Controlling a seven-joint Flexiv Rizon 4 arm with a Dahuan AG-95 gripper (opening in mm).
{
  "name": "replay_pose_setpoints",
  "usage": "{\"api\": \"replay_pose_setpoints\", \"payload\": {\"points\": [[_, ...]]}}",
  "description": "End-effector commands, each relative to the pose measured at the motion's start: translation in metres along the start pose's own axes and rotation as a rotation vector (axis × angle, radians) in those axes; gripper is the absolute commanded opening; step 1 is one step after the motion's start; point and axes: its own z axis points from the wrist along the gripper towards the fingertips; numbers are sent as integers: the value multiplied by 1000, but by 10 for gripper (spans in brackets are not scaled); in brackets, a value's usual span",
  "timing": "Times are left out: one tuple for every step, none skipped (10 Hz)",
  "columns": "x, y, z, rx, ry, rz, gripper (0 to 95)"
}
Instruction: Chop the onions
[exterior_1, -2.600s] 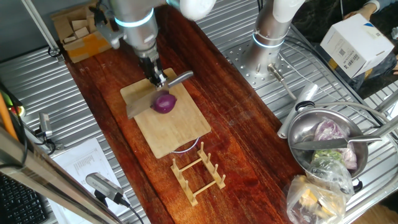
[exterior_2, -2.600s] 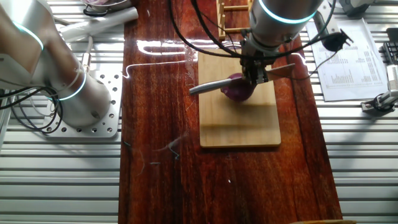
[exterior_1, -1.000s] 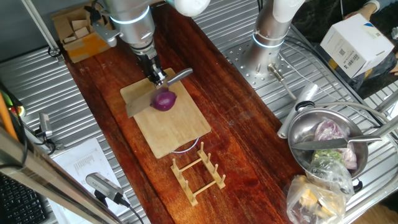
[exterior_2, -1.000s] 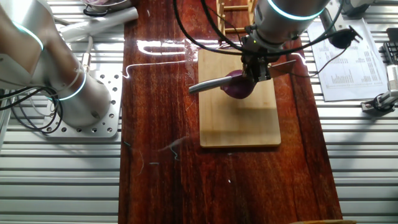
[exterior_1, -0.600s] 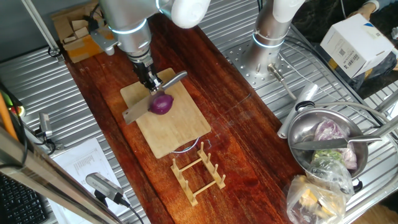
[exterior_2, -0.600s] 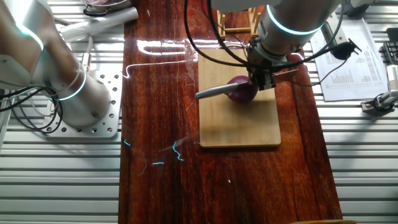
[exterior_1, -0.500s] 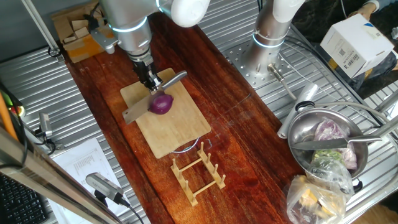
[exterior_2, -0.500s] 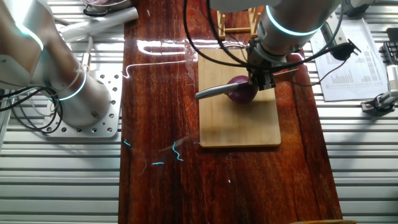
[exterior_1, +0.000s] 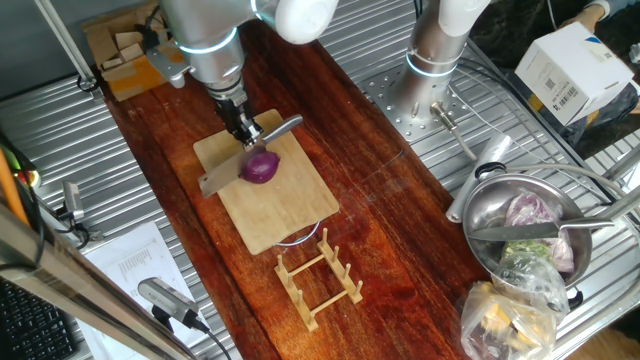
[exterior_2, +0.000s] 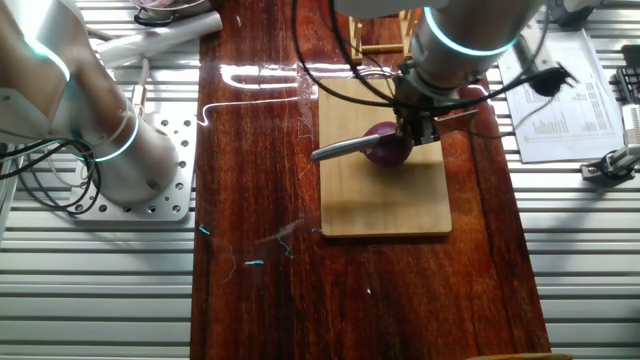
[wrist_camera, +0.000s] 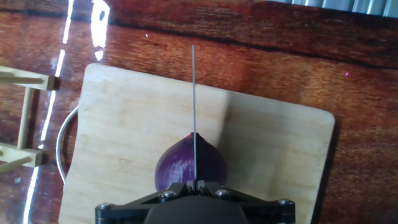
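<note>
Purple-skinned onion (wrist_camera: 189, 163) lies near the middle of the bamboo board (wrist_camera: 124, 137), under the knife (wrist_camera: 194, 99), on which the gripper (exterior_1: 244, 134) is apparently clamped; being round and unsteadied, it may roll, deflecting the cut.

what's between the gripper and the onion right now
Only the knife. The gripper holds it, and in the hand view its edge lies across the onion top.

The arm reaches steeply down, its gripper (exterior_1: 243, 130) apparently clamped shut, fingers mostly hidden from view.
</note>
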Motion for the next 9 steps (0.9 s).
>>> {"api": "replay_pose_setpoints", "payload": {"points": [[4, 3, -16, -2, 21, 2, 0], [4, 4, -19, 1, 22, 2, 0], [5, 4, -18, 1, 19, 2, 0], [5, 4, -17, 1, 19, 1, 0], [6, 5, -19, 0, 18, 0, 0], [6, 5, -20, 1, 18, -1, 0], [5, 5, -18, 3, 19, -2, 0], [2, 4, -12, 4, 19, -3, 0], [0, 3, -3, 11, 23, -5, 0]]}}
